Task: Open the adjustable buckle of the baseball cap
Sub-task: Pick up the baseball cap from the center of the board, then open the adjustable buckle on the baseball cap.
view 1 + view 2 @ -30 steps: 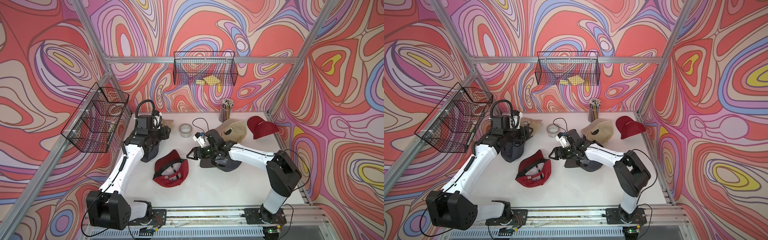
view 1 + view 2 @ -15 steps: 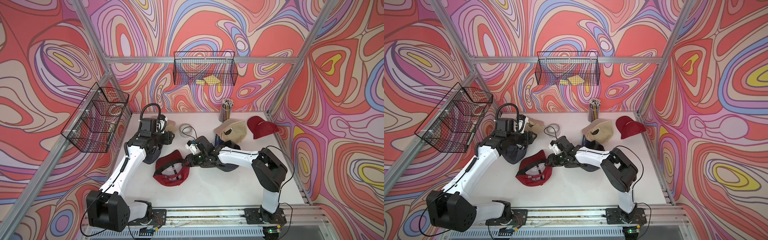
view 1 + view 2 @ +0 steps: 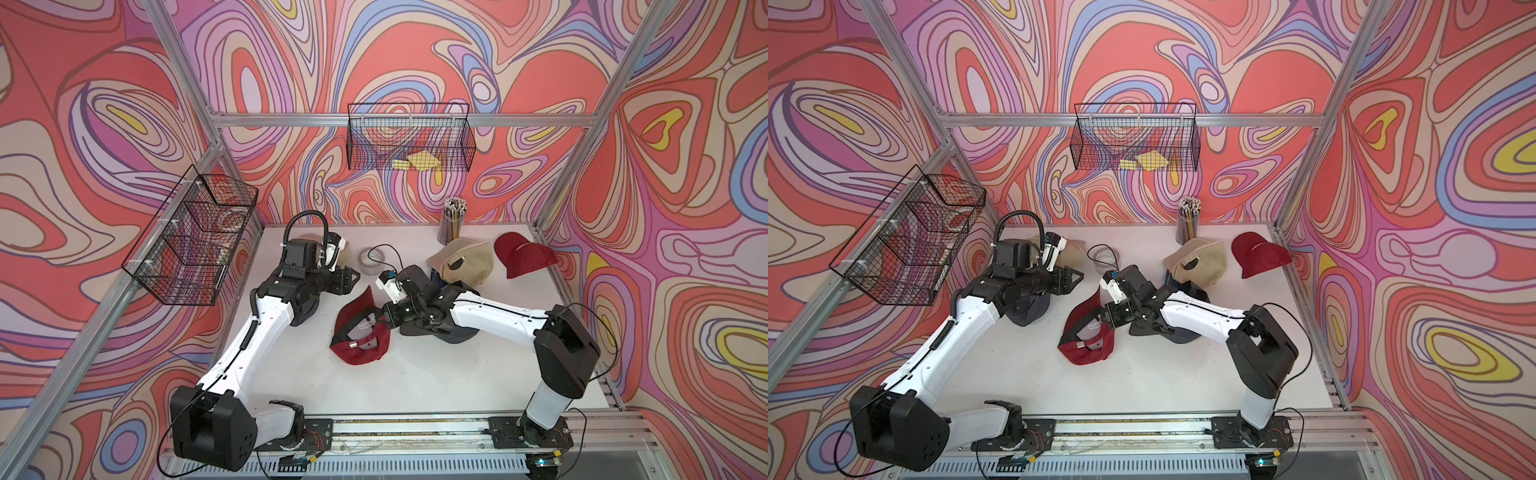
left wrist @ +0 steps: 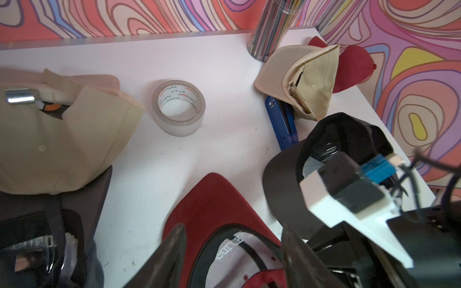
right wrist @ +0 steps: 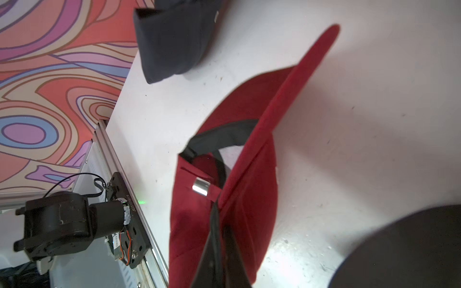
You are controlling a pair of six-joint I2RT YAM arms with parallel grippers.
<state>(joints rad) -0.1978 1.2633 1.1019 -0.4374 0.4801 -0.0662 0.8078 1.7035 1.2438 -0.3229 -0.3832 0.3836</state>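
**Red cap pinched at the rim, buckle closed**

The red baseball cap (image 3: 360, 334) was held crown-down over the white table (image 3: 415, 374), just on the arm-base side of the tape roll (image 3: 371, 261). Its brim pointed up toward the roll. The silver buckle (image 5: 200, 187) sat on the back strap, at the end of the cap farthest from the roll, and the strap ran through it unopened.

Right gripper (image 3: 381, 321) – jaws pressed together on the cap's rim, near the buckle. The right wrist view showed both fingers (image 5: 214, 237) closed over the red fabric and the black sweatband, with no gap between them.

Left gripper (image 3: 351, 276) – jaws partly apart and gripping nothing. It hung just beside the tape roll, above the brim tip. In the left wrist view the 2 fingers (image 4: 175, 249) framed the brim without touching it.

A dark cap (image 3: 440, 332) lay under the right arm, farther from the roll than the red one.
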